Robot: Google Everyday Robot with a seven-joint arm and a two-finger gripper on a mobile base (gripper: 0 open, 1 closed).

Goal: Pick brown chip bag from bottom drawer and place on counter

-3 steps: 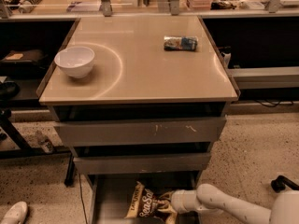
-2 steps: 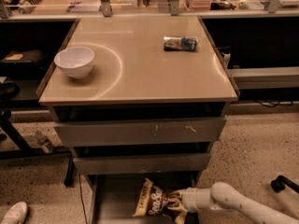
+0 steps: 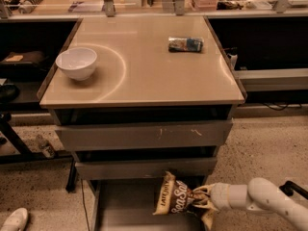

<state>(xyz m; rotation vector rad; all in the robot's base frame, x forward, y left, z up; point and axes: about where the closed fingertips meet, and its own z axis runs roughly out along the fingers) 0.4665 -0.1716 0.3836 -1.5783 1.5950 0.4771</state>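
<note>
The brown chip bag [image 3: 174, 196] is dark brown with tan edges and white "Sea Salt" script. It hangs tilted well above the floor of the open bottom drawer [image 3: 126, 201], its top corner in front of the middle drawer front. My gripper [image 3: 204, 201] comes in from the right on a white arm and is shut on the bag's right end. The beige counter [image 3: 144, 76] tops the grey drawer unit above.
A white bowl [image 3: 76, 63] sits at the counter's left. A small blue-and-white packet [image 3: 186, 44] lies at its back right. Two taller grey drawer fronts [image 3: 144, 134] stand above the bottom drawer. A white shoe [image 3: 14, 220] is on the speckled floor at lower left.
My gripper has lifted the brown chip bag up off the drawer floor and a little to the right. The arm has risen with it.
</note>
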